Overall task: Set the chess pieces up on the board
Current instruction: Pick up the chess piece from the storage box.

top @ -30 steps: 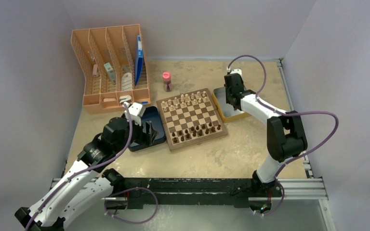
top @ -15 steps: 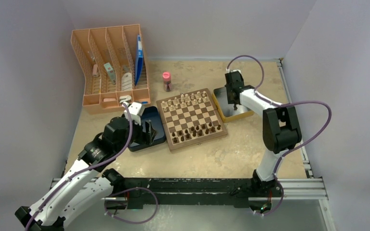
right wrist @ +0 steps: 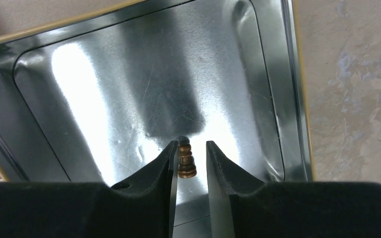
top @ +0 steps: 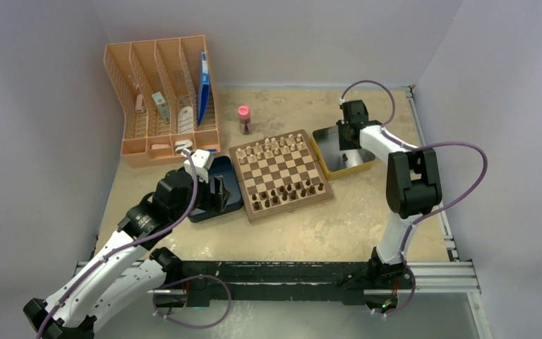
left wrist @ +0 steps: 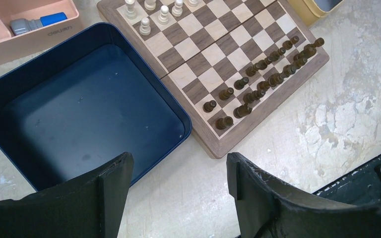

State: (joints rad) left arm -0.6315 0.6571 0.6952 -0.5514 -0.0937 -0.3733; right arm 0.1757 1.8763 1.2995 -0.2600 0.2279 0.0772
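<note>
The board (top: 281, 173) lies mid-table, with dark chess pieces (top: 291, 191) filling its two near rows. They show again in the left wrist view as chess pieces (left wrist: 261, 82) on the board (left wrist: 213, 47). One dark pawn (right wrist: 186, 161) lies inside the shiny gold-rimmed tin (right wrist: 144, 74). My right gripper (right wrist: 191, 147) hovers above it, part open: neither finger touches the pawn yet. From above, the right gripper (top: 345, 138) reaches down into the tin (top: 358, 167). My left gripper (left wrist: 178, 163) hangs open and empty over bare table by the blue box.
Pale pieces (top: 275, 147) hold the board's far rows. An empty dark blue box (left wrist: 89, 114) sits left of the board. An orange file organizer (top: 161, 99) stands at the back left, and a small pink item (top: 243, 119) stands behind the board. Walls close in on both sides.
My right arm has lowered over the tin, and its jaws have narrowed above the pawn. The left arm has barely shifted.
</note>
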